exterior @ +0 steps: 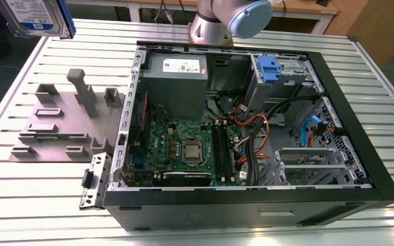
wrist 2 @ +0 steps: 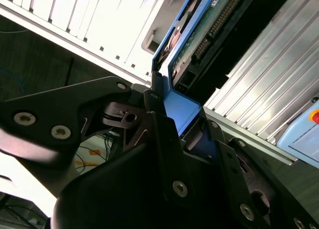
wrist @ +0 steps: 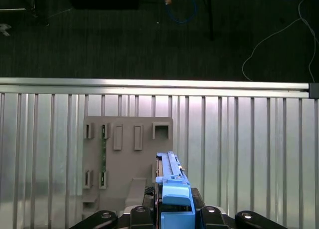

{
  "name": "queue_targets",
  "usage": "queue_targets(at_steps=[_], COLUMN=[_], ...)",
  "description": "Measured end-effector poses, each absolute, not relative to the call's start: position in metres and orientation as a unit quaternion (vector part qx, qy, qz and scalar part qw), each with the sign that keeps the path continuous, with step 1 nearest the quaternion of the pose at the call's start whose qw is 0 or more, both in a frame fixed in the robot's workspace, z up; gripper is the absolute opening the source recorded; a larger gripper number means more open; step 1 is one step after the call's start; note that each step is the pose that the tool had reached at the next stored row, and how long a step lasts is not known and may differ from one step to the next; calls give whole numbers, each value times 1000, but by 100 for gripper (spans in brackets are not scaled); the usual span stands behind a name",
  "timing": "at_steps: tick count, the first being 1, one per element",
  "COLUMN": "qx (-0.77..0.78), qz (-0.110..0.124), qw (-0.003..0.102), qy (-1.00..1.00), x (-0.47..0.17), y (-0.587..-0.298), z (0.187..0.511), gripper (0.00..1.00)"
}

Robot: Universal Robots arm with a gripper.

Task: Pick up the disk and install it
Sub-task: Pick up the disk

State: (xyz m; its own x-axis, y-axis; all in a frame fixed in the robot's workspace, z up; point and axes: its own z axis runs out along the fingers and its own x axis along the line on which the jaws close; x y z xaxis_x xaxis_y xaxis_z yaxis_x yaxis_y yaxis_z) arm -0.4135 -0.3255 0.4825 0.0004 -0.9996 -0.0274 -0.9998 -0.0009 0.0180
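Note:
The disk [exterior: 36,18] hangs high above the table's far corner on the exterior view's left, its white-and-blue label facing the camera. In the second wrist view the disk [wrist 2: 209,24] shows its circuit-board side and connector, with my gripper [wrist 2: 187,124] shut on its blue end tab. One black finger [wrist 2: 162,134] presses each side of the tab. In the first wrist view the disk [wrist: 172,181] stands edge-on between the fingers of my gripper [wrist: 174,214], above the grey fixture plate [wrist: 127,154].
An open computer case [exterior: 361,154] lies on the slatted metal table [exterior: 19,205], with a motherboard, a grey power-supply box [exterior: 176,77] and a fixed blue caddy [exterior: 269,69] inside. The grey fixture plate [exterior: 60,123] lies beside the case. The arm's base [exterior: 217,23] stands behind it.

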Motion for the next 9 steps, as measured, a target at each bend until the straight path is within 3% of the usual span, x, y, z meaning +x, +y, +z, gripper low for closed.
queue_targets(at_steps=[9], qx=[-707], qz=[15], qw=[3], qy=[707], x=[-414], y=[-329], z=[482], gripper=[36])
